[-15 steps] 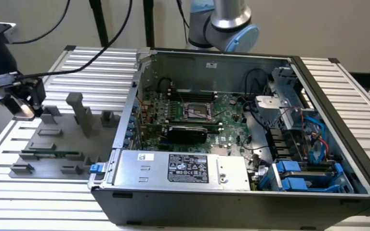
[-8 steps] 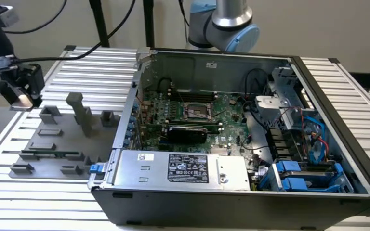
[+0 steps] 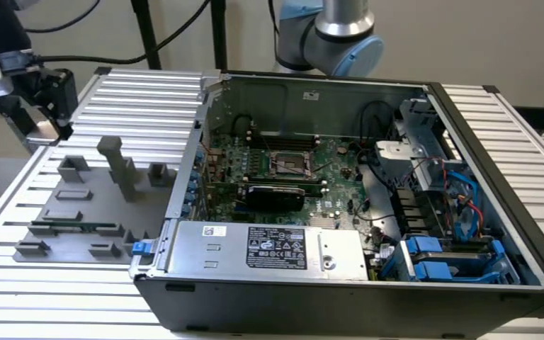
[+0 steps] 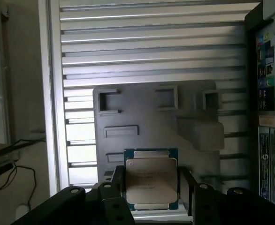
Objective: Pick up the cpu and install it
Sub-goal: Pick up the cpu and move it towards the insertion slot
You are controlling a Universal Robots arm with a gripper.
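Observation:
The cpu (image 4: 150, 180), a flat square chip with a pale metal top and a greenish rim, sits between the two black fingers (image 4: 116, 187) of my gripper (image 4: 151, 187), which is shut on its opposite edges. It hangs above the grey fixture plate (image 4: 151, 126). In the exterior view the gripper (image 3: 50, 106) is at the far left of the ribbed table, beyond the fixture plate (image 3: 83, 212) and well away from the open computer case. The dark metal-framed socket (image 3: 291, 164) lies on the green motherboard inside that case, with nothing over it.
The open case (image 3: 348, 297) fills the exterior view's right, with its side wall (image 3: 192, 163) facing the fixture plate. A silver power supply (image 3: 263, 248) lies at its front, and cables and blue drive brackets (image 3: 442, 255) at its right. Upright grey posts (image 3: 121, 166) stand on the plate.

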